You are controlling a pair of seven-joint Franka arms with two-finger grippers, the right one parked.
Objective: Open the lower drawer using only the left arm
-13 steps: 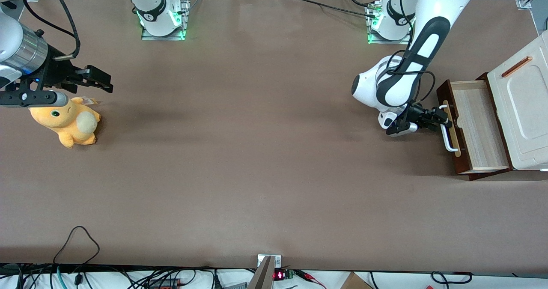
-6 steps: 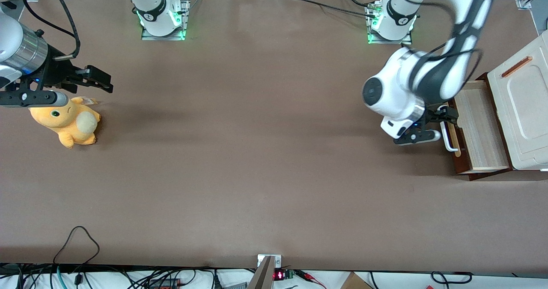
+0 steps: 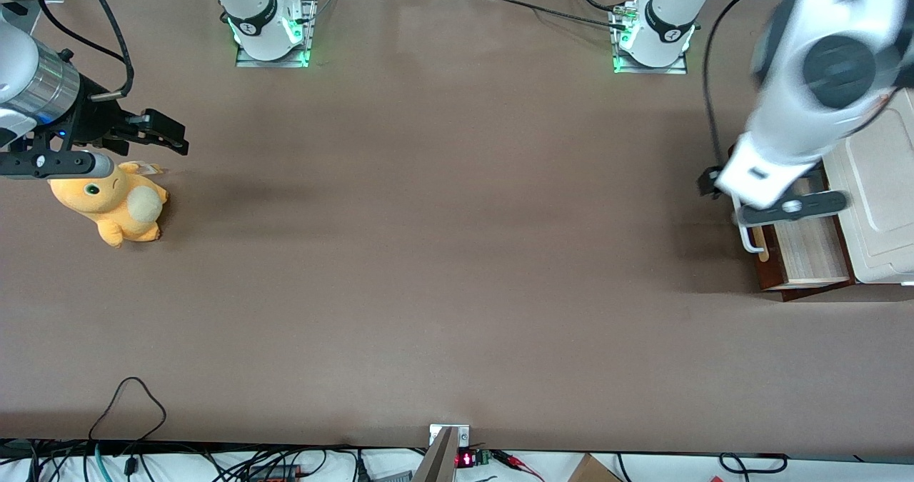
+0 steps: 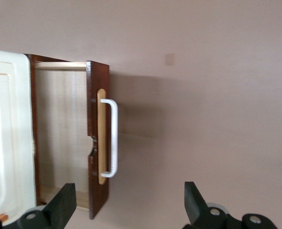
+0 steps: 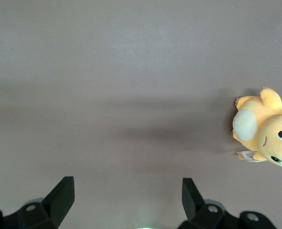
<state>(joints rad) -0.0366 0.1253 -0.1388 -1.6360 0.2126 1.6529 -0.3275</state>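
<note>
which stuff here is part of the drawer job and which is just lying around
Part of the job:
- dark brown wooden lower drawer with white bar handle, pulled open
- glossy white left arm; its black pincer is open, raised above the drawer

Just lying about:
- orange plush toy, toward the parked arm's end
- cream-white cabinet top

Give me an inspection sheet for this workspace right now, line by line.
Surface: brown table top, bare across its middle.
Job's things: dark brown lower drawer pulled out, pale wood interior showing; white bar handle untouched.
Clutter: orange plush toy toward the parked arm's end.
Grippers: left arm's black gripper open, raised above the drawer front, holding nothing.
Cables: black cable loop at the table's near edge.
Surroundings: cream-white cabinet top over the drawer.
</note>
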